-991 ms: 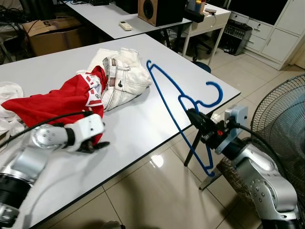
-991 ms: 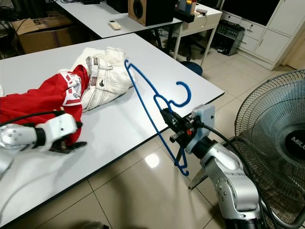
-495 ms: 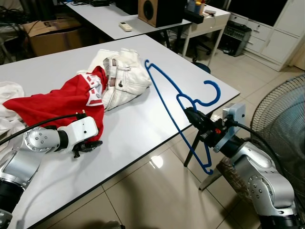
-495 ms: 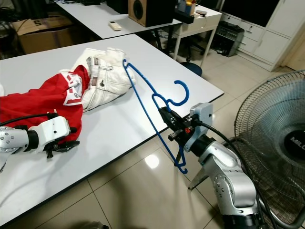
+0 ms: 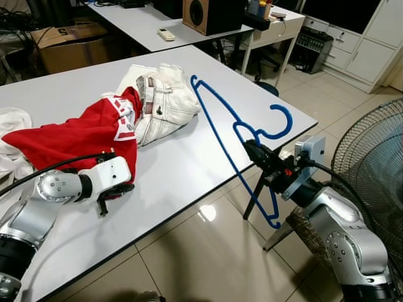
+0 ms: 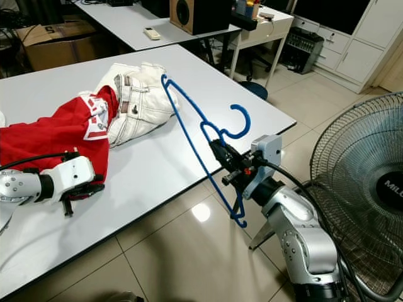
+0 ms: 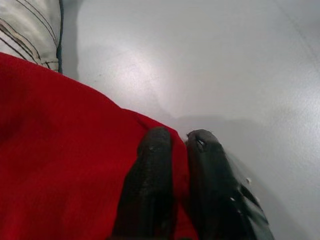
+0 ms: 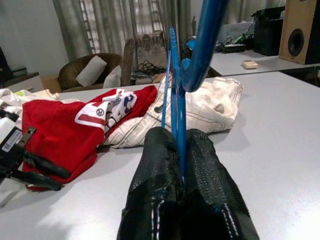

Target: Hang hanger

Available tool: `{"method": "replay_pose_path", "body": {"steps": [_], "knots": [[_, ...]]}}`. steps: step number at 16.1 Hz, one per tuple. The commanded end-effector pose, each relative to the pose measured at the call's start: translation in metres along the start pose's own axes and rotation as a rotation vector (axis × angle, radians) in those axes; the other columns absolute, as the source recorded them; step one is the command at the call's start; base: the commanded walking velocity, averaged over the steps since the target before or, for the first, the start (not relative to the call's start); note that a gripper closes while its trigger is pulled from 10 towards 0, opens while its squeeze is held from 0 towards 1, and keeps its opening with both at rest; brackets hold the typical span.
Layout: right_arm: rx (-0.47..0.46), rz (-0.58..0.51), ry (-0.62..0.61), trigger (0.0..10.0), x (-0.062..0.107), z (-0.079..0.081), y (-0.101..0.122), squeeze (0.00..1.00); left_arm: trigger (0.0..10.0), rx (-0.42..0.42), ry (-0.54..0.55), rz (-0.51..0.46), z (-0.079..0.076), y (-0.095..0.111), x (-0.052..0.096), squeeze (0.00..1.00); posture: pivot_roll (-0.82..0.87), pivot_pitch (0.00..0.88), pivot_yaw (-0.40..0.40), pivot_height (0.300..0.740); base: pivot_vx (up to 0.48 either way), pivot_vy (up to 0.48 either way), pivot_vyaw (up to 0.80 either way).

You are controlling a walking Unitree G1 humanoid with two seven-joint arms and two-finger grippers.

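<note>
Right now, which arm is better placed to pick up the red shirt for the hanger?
Left. The left gripper sits at the red shirt's edge; the right gripper is clamped on the blue hanger.

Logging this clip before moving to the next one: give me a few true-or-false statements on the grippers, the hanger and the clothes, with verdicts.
1. The right gripper is shut on the blue plastic hanger. True.
2. The hanger lies flat on the white table. False: it is held up, tilted, over the table's edge.
3. The left gripper pinches the red garment at its edge. True.
4. The cream-white trousers hang on the hanger. False: they lie crumpled on the table beside the red garment.
5. The standing fan is on the robot's left. False: it is on its right.
</note>
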State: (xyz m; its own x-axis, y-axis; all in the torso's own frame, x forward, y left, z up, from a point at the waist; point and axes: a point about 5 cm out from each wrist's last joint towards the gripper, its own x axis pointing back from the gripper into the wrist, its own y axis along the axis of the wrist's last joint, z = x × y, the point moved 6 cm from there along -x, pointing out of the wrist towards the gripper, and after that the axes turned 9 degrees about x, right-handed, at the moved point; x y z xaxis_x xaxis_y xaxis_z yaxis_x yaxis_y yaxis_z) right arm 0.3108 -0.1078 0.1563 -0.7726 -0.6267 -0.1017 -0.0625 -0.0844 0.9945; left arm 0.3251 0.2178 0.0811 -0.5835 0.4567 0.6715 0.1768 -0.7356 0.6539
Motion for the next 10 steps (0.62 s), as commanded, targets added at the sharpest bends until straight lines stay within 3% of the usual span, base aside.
{"method": "replay_pose_path", "body": {"steps": [1, 4, 6, 9, 10], "knots": [[0.006, 0.003, -0.037, 10.0, 0.003, -0.008, -0.002, 0.00, 0.0, -0.016, -0.008, -0.016, 0.002, 0.008, -0.002, 0.00, -0.02, 0.000, -0.035, 0.740, 0.000, 0.000, 0.00], [0.011, -0.015, -0.088, 10.0, 0.003, -0.018, 0.003, 0.00, 0.0, 0.063, -0.007, -0.129, 0.004, 0.027, -0.002, 0.00, -0.02, 0.000, -0.037, 0.740, 0.000, 0.000, 0.00], [0.102, 0.091, -0.089, 10.0, 0.003, -0.021, -0.014, 0.00, 0.0, 0.134, 0.002, -0.303, 0.011, 0.065, -0.001, 0.00, -0.02, 0.000, -0.037, 0.740, 0.000, 0.000, 0.00], [0.111, 0.086, -0.148, 10.0, 0.000, -0.030, -0.014, 0.00, 0.0, 0.186, 0.042, -0.486, 0.029, 0.107, 0.006, 0.00, -0.02, 0.000, -0.039, 0.740, 0.000, 0.000, 0.00], [0.120, 0.083, -0.202, 10.0, -0.001, -0.039, -0.012, 0.00, 0.0, 0.235, 0.064, -0.663, 0.043, 0.145, 0.020, 0.00, -0.02, 0.000, -0.039, 0.740, 0.000, 0.000, 0.00]]}}
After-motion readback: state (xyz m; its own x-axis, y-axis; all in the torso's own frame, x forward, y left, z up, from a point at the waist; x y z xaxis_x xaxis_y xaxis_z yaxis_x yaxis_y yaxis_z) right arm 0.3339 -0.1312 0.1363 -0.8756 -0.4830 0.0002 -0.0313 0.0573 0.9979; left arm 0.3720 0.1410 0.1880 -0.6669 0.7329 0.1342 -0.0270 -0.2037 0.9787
